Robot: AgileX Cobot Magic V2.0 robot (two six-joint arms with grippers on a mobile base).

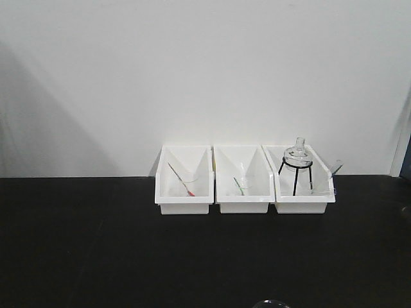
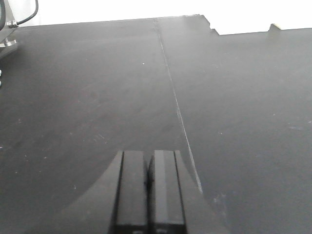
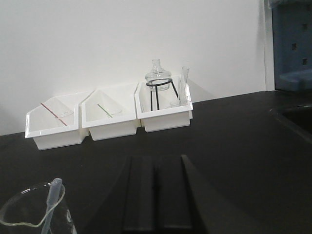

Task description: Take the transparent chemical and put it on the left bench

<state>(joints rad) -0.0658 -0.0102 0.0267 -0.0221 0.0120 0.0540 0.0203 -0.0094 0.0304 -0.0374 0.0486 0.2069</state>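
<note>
The transparent chemical, a slim translucent pipette (image 3: 50, 201), leans bulb-up inside a clear glass beaker (image 3: 29, 217) at the bottom left of the right wrist view. My right gripper (image 3: 156, 160) is shut and empty, low over the black top, to the right of the beaker and apart from it. My left gripper (image 2: 148, 156) is shut and empty above a matte black top (image 2: 87, 97) with a thin seam. I cannot tell whether this is the left bench, since no cupboard fronts show there. Neither gripper shows in the front view, only a sliver of glass rim (image 1: 270, 303).
Three white bins (image 1: 243, 192) stand in a row against the white wall. The right bin holds a glass flask on a black tripod (image 3: 159, 80); the others hold thin rods. A blue cupboard (image 3: 292, 48) and a sink edge (image 3: 292, 117) lie at the right. A cable and metal part (image 2: 14, 24) sit at the upper left.
</note>
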